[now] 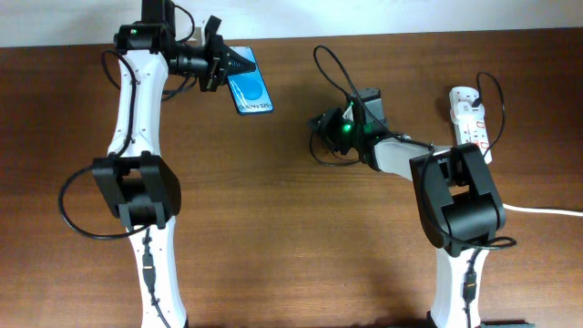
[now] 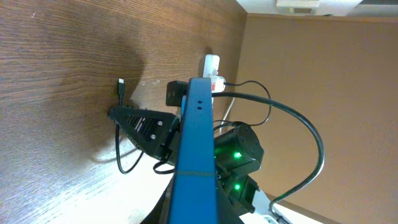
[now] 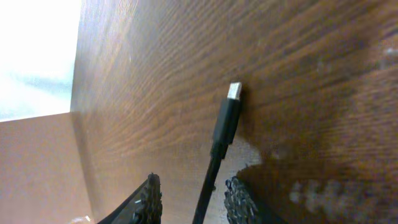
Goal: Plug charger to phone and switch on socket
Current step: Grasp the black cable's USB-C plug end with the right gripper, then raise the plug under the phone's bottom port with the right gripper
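Black cable of the charger (image 3: 217, 134) runs through my right end effector (image 3: 194, 198), its tip just ahead; whether it pinches the cable I cannot tell. My left end effector (image 1: 228, 68) clamps the phone (image 1: 250, 91), tilted, probably to present its port to that tip.

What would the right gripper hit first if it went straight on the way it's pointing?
Probably the charger, whose plug tip lies just ahead of the right gripper; past it, only table.

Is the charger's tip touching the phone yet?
Apart. The left wrist view shows bare table between the charger tip and the phone.
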Available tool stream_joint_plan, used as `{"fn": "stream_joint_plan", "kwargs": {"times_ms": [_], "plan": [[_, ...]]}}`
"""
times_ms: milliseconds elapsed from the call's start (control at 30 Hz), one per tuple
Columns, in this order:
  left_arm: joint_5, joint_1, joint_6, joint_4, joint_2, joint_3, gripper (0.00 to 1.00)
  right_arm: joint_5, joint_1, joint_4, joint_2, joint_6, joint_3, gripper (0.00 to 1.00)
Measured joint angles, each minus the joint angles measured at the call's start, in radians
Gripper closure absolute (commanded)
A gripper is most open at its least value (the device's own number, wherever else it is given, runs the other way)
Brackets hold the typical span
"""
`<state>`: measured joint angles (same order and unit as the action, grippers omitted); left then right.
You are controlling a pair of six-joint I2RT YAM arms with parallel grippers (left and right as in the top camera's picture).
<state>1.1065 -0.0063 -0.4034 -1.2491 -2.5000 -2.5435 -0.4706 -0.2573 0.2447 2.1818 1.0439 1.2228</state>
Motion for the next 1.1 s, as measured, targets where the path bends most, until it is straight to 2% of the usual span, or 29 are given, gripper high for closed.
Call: {"fn": "stream_joint_plan", "kwargs": {"times_ms": [167,300,433,533,633,700,800,900,967,1067,1100], "plan": [[0.0,-0.006,0.0,0.0,0.0,0.0,1.0,0.057,0.0,0.021,0.006,0.001,0.0,0.76],[0.0,-0.006,0.0,0.0,0.0,0.0,1.0,0.068,0.0,0.021,0.011,0.001,0.0,0.96],[0.0,-0.006,0.0,0.0,0.0,0.0,1.0,0.047,0.0,0.018,0.017,-0.027,0.0,0.96],[0.0,-0.006,0.0,0.0,0.0,0.0,1.0,-0.049,0.013,0.007,0.017,-0.115,0.0,0.96],[0.009,-0.006,0.0,0.0,0.0,0.0,1.0,-0.162,0.076,-0.132,-0.038,-0.278,-0.007,0.96],[0.051,-0.006,0.027,0.0,0.0,0.0,1.0,-0.256,0.14,-0.311,-0.195,-0.433,-0.01,0.96],[0.211,-0.006,0.134,0.0,0.0,0.0,1.0,-0.475,0.253,-0.442,-0.468,-0.591,-0.004,0.96],[0.358,-0.006,0.224,0.003,0.0,0.0,1.0,-0.632,0.27,-0.541,-0.629,-0.645,-0.003,0.96],[0.394,-0.011,0.244,0.004,0.0,0.0,1.0,-0.659,0.269,-0.642,-0.702,-0.666,-0.003,0.96],[0.412,-0.041,0.266,0.003,0.0,0.0,1.0,-0.602,0.269,-0.961,-0.842,-0.766,-0.003,0.96],[0.413,-0.061,0.274,0.009,0.0,0.0,1.0,-0.566,0.269,-1.03,-0.944,-0.813,-0.003,0.96]]}}
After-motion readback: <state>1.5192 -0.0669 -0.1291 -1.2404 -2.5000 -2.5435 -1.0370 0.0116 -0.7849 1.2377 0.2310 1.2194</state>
